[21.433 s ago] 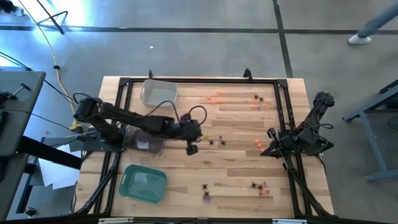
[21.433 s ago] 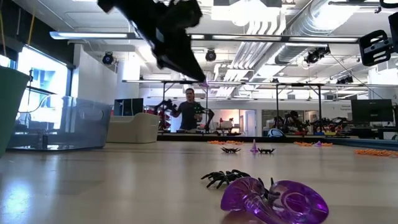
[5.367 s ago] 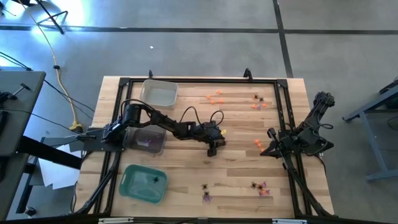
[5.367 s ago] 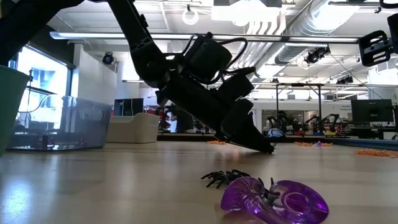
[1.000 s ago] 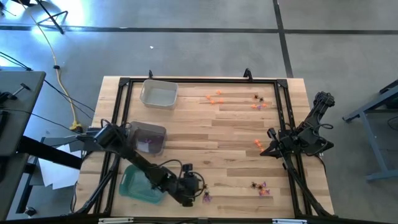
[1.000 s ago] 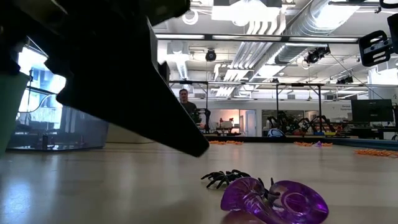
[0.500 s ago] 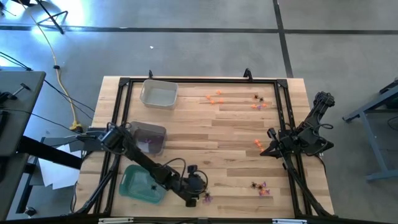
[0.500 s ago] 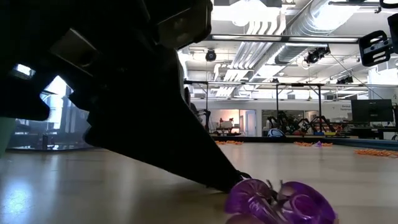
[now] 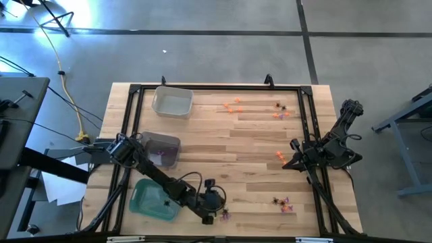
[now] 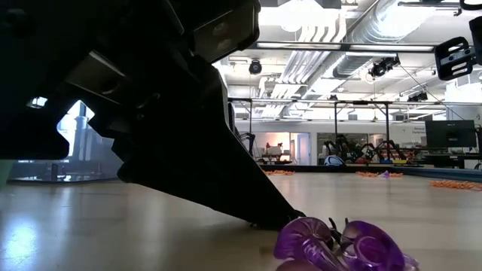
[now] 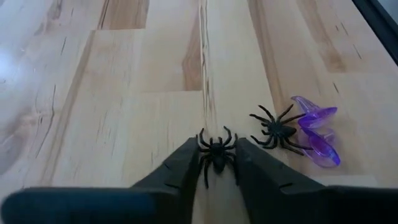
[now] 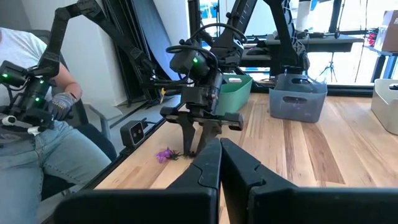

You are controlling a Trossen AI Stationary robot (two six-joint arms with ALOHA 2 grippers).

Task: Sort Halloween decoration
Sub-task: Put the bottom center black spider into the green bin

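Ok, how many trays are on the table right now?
3, all on the left arm's side of the table: a clear tray at the back, a grey tinted tray in the middle, and a green tray nearest the front. None appears hidden.

Worktop (image 9: 256,169): light wooden planks with a black frame at the edges. Resting on it at the left: a clear tray (image 9: 171,102) at the far side, a dark translucent tray (image 9: 162,150) midway, a green tray (image 9: 154,200) at the near side. Orange trinkets (image 9: 233,106) lie far centre, with more at the right (image 9: 279,156). Mixed pieces (image 9: 279,111) lie far right and near right (image 9: 282,203). Two black spiders (image 11: 214,151) (image 11: 278,132) and a purple trinket (image 11: 317,134) lie near the front edge.
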